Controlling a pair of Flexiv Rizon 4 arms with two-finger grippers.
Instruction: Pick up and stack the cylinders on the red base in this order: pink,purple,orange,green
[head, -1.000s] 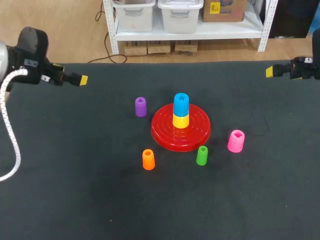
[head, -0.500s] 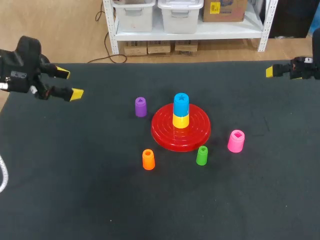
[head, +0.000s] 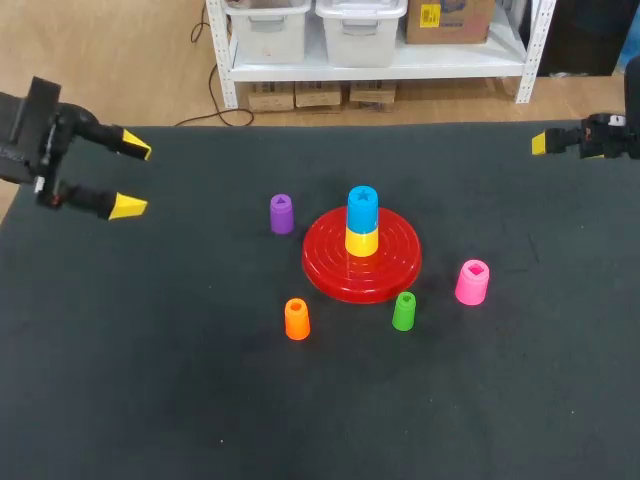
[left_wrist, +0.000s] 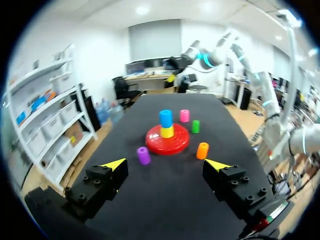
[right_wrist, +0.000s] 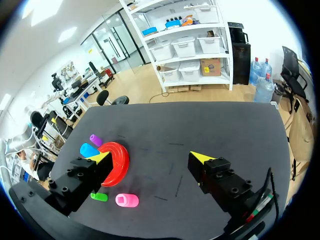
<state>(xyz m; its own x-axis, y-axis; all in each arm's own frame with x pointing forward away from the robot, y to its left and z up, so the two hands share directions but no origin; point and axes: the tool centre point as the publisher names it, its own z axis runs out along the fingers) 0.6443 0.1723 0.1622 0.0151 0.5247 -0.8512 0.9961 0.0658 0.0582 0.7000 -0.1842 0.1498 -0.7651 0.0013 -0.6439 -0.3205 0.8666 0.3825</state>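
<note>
Gaping wide: left jaws, right jaws, both empty above table (head: 150, 360).

The red base (head: 385, 270) is glossy plastic, ribbed in rings, on a worktop (head: 150, 350) covered in matt, dark cloth. The pink cylinder (head: 472, 282), purple cylinder (head: 282, 214), orange cylinder (head: 297, 319) and green cylinder (head: 404, 311) are smooth, faintly shiny plastic. The left pincer (head: 132, 177) is matt black, tipped in flat yellow.

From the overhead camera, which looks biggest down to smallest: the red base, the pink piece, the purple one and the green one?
1. red base, by far the largest.
2. pink cylinder, clearly wider than the other two cylinders.
3. purple cylinder and green cylinder: these look about alike, so I won't rank them.
</note>
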